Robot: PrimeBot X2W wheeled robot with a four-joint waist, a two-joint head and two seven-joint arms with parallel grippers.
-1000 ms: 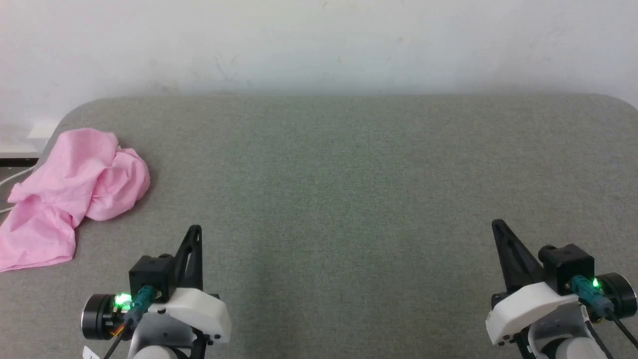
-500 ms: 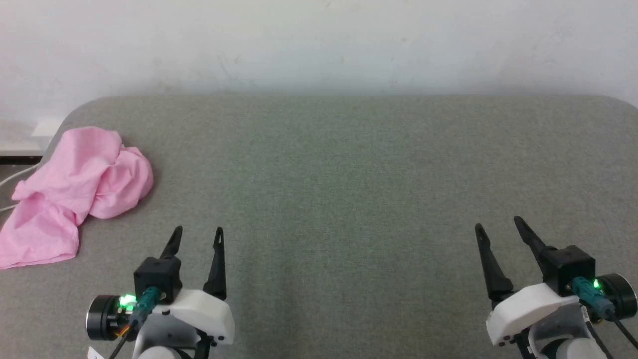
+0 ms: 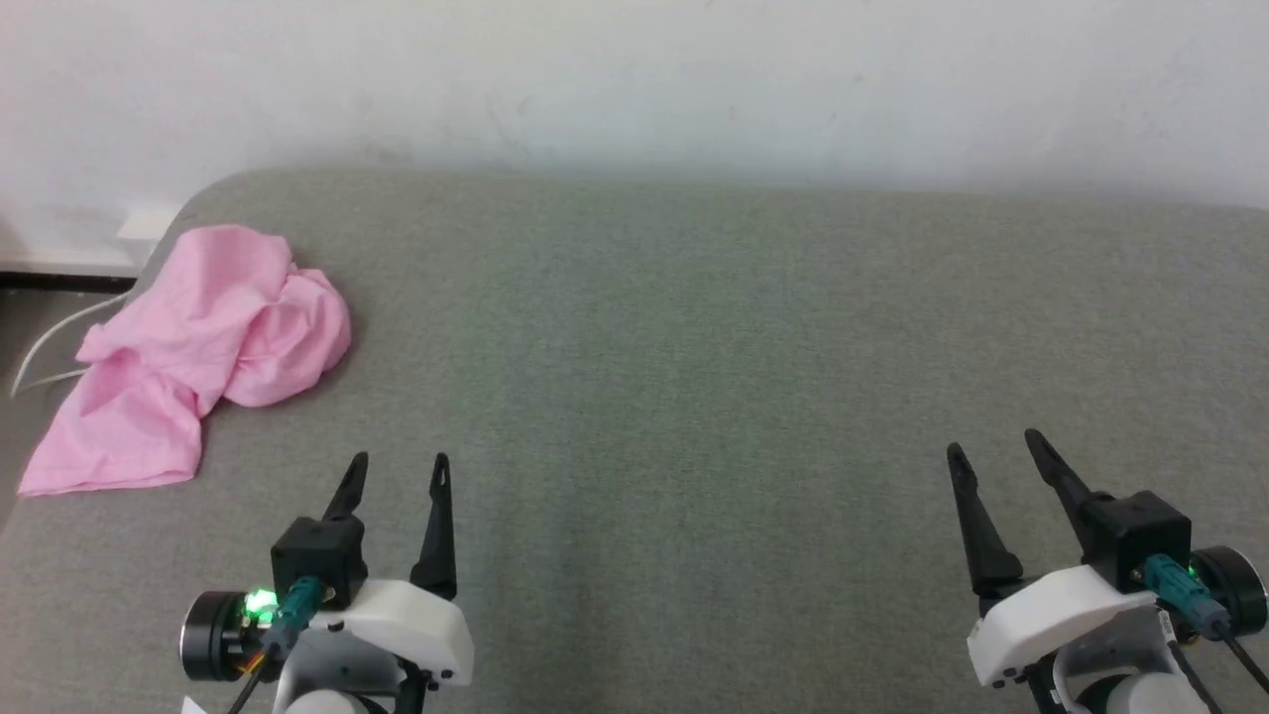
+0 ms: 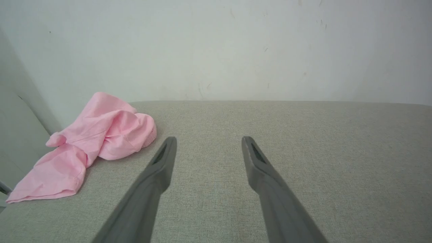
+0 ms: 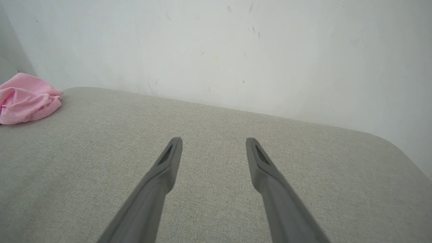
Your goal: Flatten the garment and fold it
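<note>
Garment (image 3: 198,347) is lying crumpled at the far left of the pad (image 3: 694,327); I am reading both grippers as released.

Working left to right: a white cable (image 3: 45,347) is showing just beyond the pad's left edge. The garment is sitting in a pink wrinkled heap by the rounded far-left corner, with one flatter flap trailing toward the near edge. The left gripper (image 3: 400,458) is hovering near it on its right, not touching, jaws spread and gripping nothing. The right gripper (image 3: 993,442) is hovering well apart at the near right, jaws likewise spread and gripping nothing. A white wall (image 3: 634,79) is running behind the pad.
</note>
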